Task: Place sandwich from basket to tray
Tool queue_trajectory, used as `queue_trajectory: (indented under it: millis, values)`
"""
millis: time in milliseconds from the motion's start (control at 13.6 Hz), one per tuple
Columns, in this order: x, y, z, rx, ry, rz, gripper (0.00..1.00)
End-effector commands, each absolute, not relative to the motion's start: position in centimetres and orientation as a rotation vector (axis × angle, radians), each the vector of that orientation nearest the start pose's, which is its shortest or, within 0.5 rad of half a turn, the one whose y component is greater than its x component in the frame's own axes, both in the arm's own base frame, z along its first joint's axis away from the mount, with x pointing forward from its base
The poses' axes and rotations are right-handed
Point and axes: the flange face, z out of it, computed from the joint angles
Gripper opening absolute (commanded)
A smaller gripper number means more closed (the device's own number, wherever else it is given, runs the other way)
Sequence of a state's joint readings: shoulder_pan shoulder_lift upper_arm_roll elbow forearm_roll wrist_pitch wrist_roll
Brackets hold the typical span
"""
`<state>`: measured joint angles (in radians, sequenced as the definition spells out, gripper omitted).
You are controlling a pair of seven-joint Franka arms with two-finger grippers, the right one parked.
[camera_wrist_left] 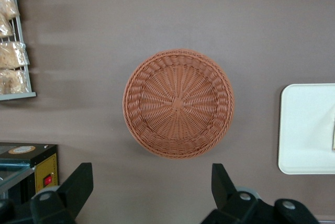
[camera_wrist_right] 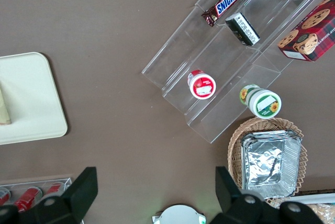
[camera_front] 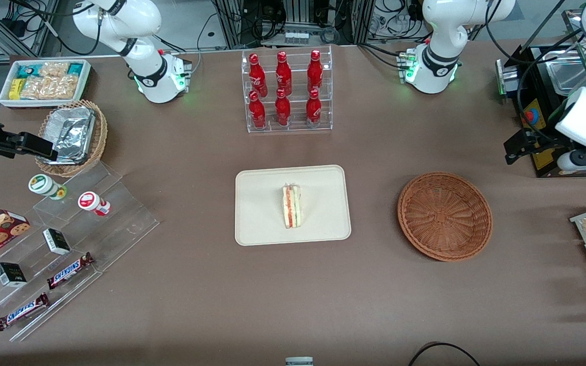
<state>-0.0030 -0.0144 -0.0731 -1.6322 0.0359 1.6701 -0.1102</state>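
Triangular sandwich [camera_front: 291,206] resting on its side at the middle of the cream-beige tray [camera_front: 257,223], cut edge facing up with stripes of red-orange and green filling between pale white bread. Tray flat and matte, rectangular with rounded corners and a low raised rim, set at the centre of the brown table [camera_front: 196,305].

Round reddish-brown wicker basket [camera_front: 444,216] lying beside the tray toward the working arm's end of the table, well apart from it, holding nothing; shallow woven bowl with ribs radiating from its centre and a braided rim.

Left gripper [camera_wrist_left: 152,187] held high above the table near the working arm's edge, over the basket; black fingers [camera_wrist_left: 78,185] spread wide apart, holding nothing.

Clear acrylic rack of six glossy red bottles [camera_front: 285,89] standing farther from the front camera than the tray, near the table's edge by the arm bases.
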Motion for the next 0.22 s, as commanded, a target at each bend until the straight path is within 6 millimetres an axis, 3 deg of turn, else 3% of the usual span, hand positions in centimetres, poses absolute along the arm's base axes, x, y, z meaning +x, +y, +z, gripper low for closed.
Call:
queue_trajectory:
  millis: [0, 147]
  values:
    - [56.47, -3.51, 62.16, -3.126, -0.039, -0.091, 1.00]
    - [56.34, -2.83, 62.39, -3.126, -0.056, -0.093, 1.00]
